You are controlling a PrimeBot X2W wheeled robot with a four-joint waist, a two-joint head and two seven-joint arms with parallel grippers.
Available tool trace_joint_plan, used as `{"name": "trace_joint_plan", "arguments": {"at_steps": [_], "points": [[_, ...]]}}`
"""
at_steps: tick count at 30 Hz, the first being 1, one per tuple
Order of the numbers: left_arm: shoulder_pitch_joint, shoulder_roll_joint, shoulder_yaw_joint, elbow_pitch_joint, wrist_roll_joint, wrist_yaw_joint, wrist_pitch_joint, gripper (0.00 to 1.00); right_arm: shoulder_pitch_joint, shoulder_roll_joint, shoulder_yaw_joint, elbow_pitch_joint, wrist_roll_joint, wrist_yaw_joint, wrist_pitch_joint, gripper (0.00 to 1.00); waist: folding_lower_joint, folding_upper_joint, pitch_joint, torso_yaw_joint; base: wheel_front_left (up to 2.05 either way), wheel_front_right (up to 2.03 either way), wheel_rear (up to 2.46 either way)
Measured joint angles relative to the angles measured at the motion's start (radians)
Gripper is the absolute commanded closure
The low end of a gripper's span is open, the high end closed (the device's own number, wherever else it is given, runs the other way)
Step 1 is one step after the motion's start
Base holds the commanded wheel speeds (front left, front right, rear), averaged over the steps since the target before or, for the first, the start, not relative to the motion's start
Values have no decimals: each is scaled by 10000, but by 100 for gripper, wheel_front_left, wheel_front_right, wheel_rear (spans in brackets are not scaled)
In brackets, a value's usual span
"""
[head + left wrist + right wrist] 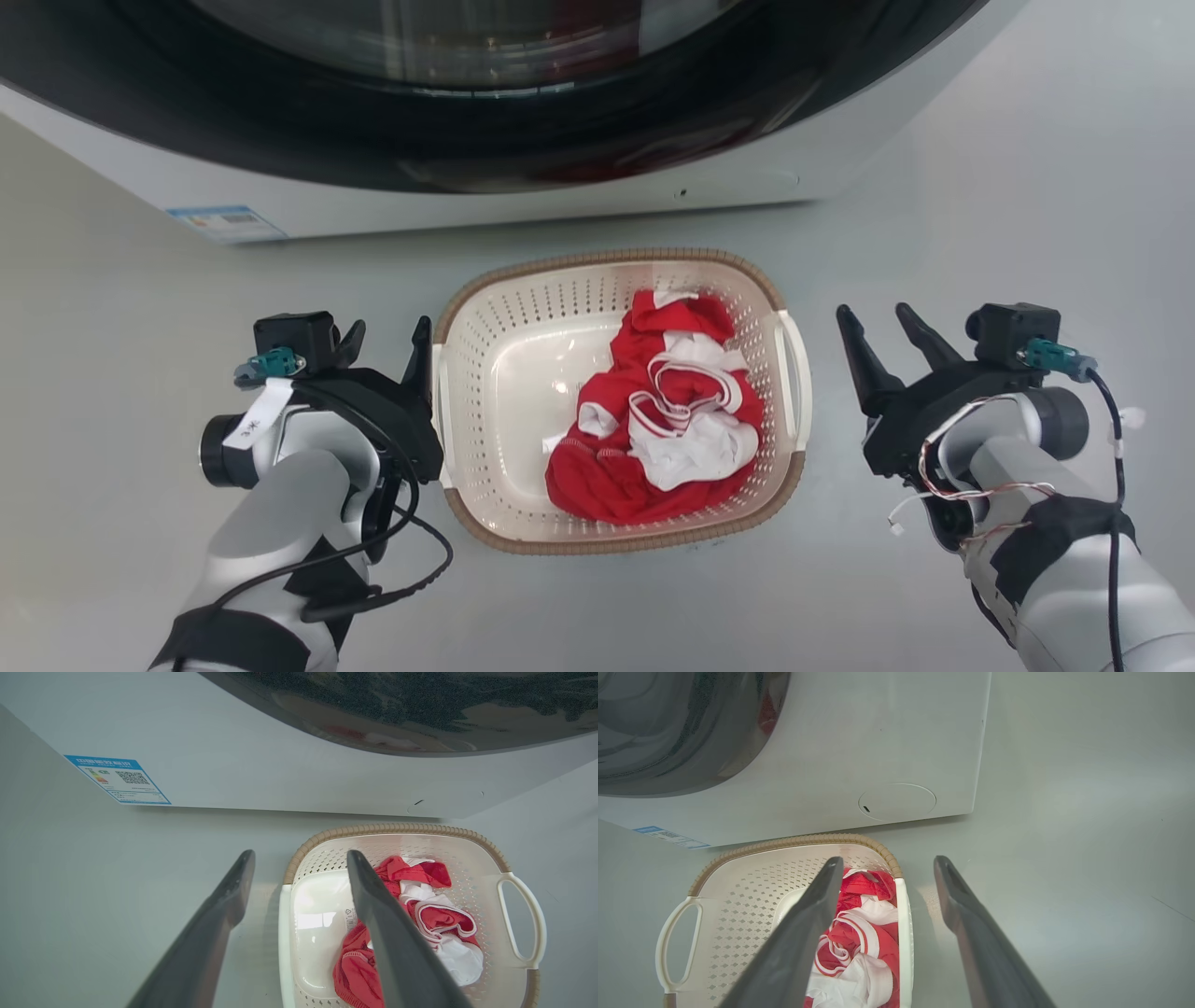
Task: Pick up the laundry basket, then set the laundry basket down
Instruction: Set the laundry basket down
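Laundry basket (pixel 541 308) stands on the pale grey floor (pixel 112 327), just before the white washing machine (pixel 523 201), between the two grippers. It is upright, and a bundle of red and white clothes (pixel 663 420) lies inside it, more toward its right half. The left gripper (pixel 388 331) is close at the left side of the basket. Its fingers are spread wide and hold nothing, and the inner finger (pixel 422 341) is just beside the left handle (pixel 439 411); I cannot tell if it touches. In the left wrist view the white edge of this handle shows between the two fingers of the left gripper (pixel 300 855). The right gripper (pixel 874 313) is near the right handle (pixel 794 373) but apart from it, with a strip of floor between. Its fingers are also wide apart and empty. In the right wrist view the right gripper (pixel 888 860) shows the edge of the basket (pixel 752 882) between its fingers. A blue label (pixel 224 222) is on the machine's lower front.
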Motion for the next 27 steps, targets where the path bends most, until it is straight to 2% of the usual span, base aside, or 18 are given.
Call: {"name": "trace_joint_plan", "arguments": {"at_steps": [5,17,27], "points": [[327,17,73,-395,94,182,-2,0,500,-222,-435,-334,-21,-355,0,0,0,0,-709,-18,0,0,0],[1490,433,462,-2017,673,825,-2,0,1609,-525,-1116,-1632,-577,-894,0,0,-1,1,-2247,23,0,0,0],[2805,955,667,-4257,1551,1398,-2,0,2656,-807,-1607,-3455,-1335,-1369,-2,0,-1,0,-3454,61,0,0,0]]}}
